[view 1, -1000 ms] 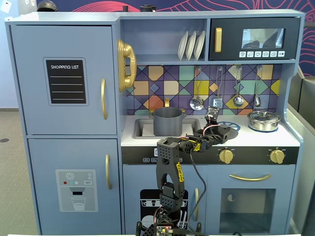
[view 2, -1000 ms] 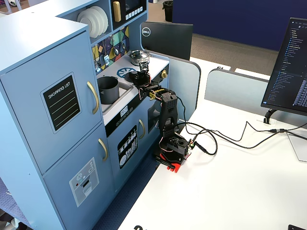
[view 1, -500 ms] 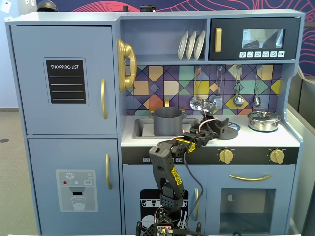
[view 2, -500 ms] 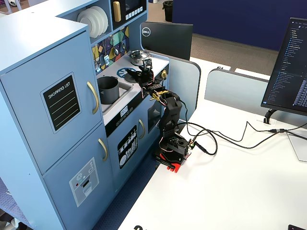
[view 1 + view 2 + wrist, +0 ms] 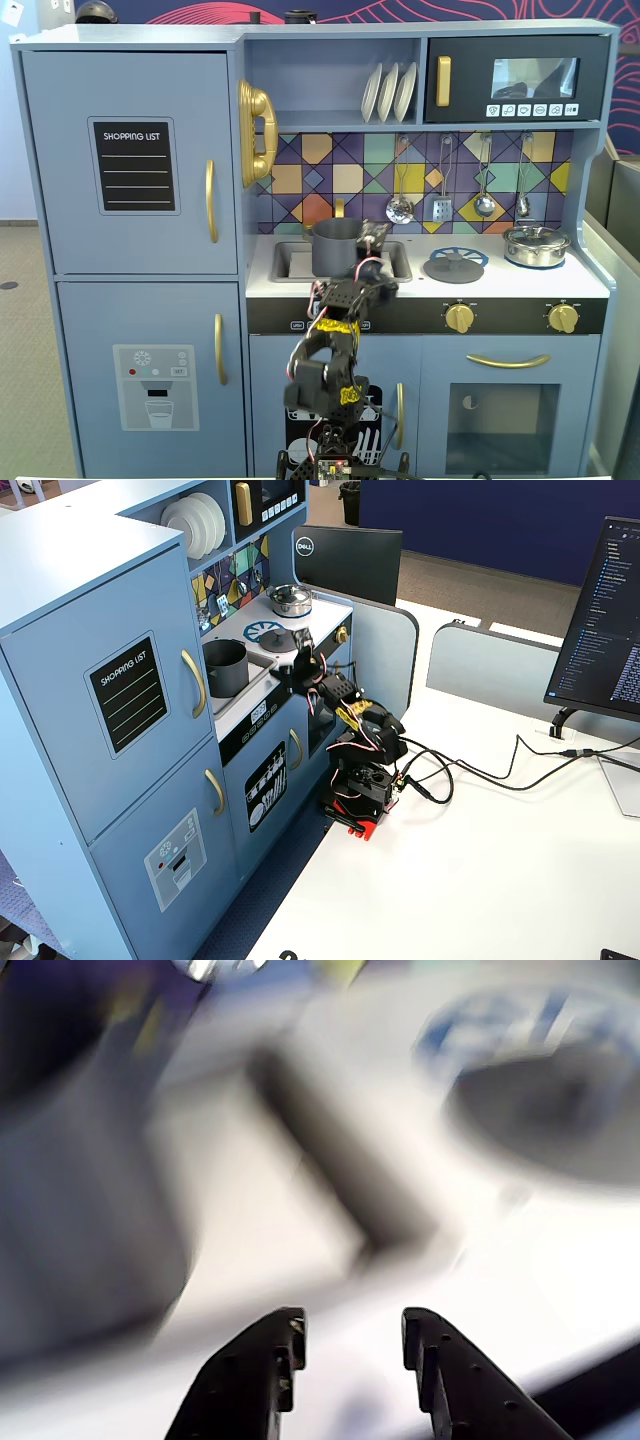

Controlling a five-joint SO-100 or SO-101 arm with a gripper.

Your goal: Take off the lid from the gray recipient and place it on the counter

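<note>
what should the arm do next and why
Probably just fold back to rest. The lid already lies flat on the counter, partly over the printed burner, the gray recipient stands open, and the gripper is open and empty.

lid [image 5: 453,267] on counter [image 5: 590,283] right of sink, gray recipient [image 5: 337,247] in sink, silver pot [image 5: 535,244] far right

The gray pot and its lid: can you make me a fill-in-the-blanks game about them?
1. The lid lies flat on the ____, partly over the blue burner.
2. The gray pot stands in the ____.
3. The end effector holds ____.
4. On the counter's right end stands a shiny ____ pot.

Missing words: counter; sink; nothing; silver
</note>
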